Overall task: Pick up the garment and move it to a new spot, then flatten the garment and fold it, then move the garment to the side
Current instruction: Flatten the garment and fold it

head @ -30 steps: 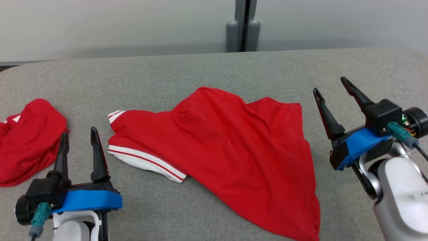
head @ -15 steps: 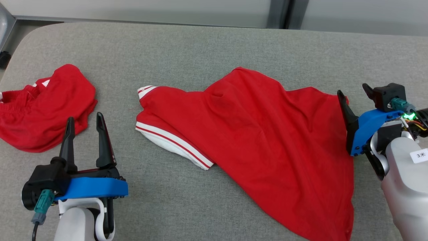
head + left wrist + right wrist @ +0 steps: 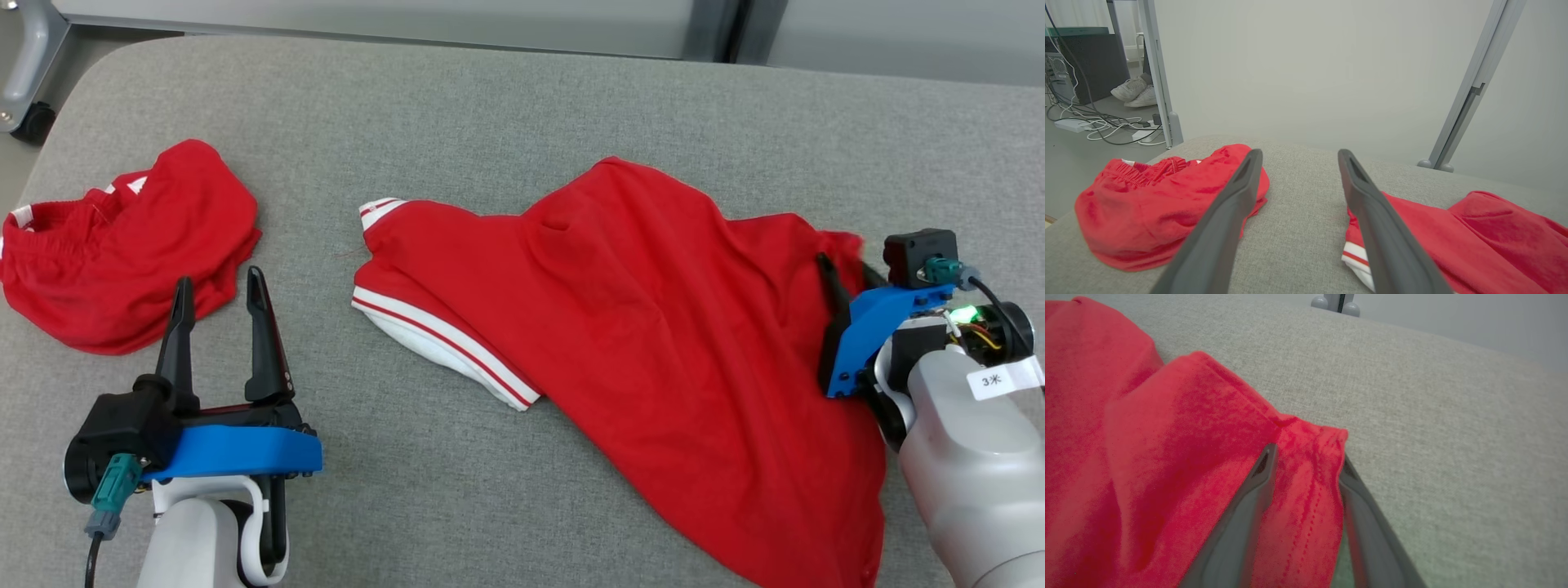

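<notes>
Grey fabric table; limp red cloth garment, hem corner between right end effector's half-open jaws, likely best hold; left end effector wide-open, empty.

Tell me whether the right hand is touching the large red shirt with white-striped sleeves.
Touching. The right wrist view shows the hemmed corner of the large red shirt bunched between the dark fingers of the right hand, pressed against both.

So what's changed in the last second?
The right jaws swung in from beside the red shirt to its right hem corner and now straddle the fold, narrowing on it; a firm grip is not clear. The head camera also shifted. The left jaws stayed open, and the shirt and the crumpled red garment lie as before.
</notes>
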